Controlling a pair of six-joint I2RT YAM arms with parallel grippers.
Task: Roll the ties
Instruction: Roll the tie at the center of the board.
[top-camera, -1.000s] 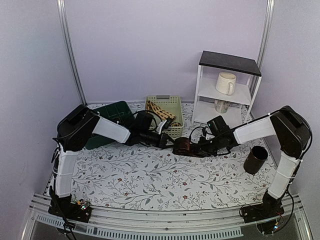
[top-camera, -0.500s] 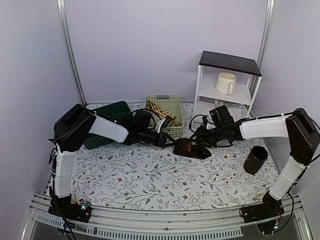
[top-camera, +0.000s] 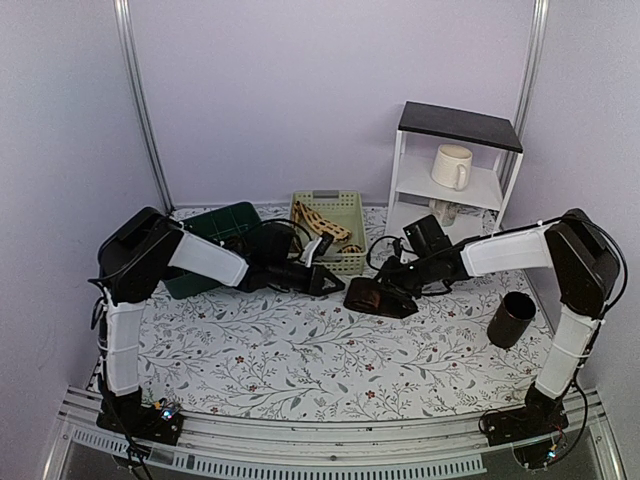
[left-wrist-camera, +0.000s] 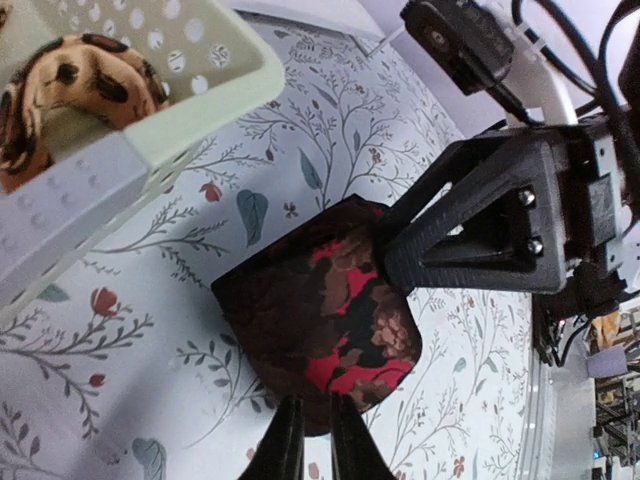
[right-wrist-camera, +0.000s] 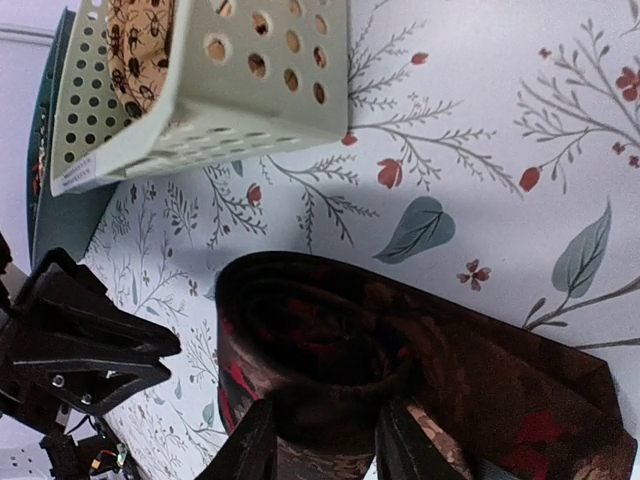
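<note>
The dark brown-black tie (top-camera: 372, 294) with red blotches lies mid-table, coiled into a loose roll (right-wrist-camera: 320, 340), its tail (right-wrist-camera: 520, 390) running off to one side. My right gripper (top-camera: 390, 284) is at the near wall of the coil, its fingers parted. My left gripper (top-camera: 334, 283) points at the roll from the left. Its fingers (left-wrist-camera: 311, 440) stand a narrow slit apart at the tie's edge (left-wrist-camera: 320, 310) with nothing between them. A beige tie with dark markings (top-camera: 325, 225) lies in the pale green basket (top-camera: 348, 206).
A dark green bin (top-camera: 215, 235) sits behind my left arm. A black cylindrical cup (top-camera: 512, 320) stands at the right. A white shelf unit (top-camera: 408, 175) at the back right holds a cream mug (top-camera: 451, 166).
My right gripper lifted off the tie, widened and moved to the coil. My left gripper's jaws parted slightly and drew a little to the left.
</note>
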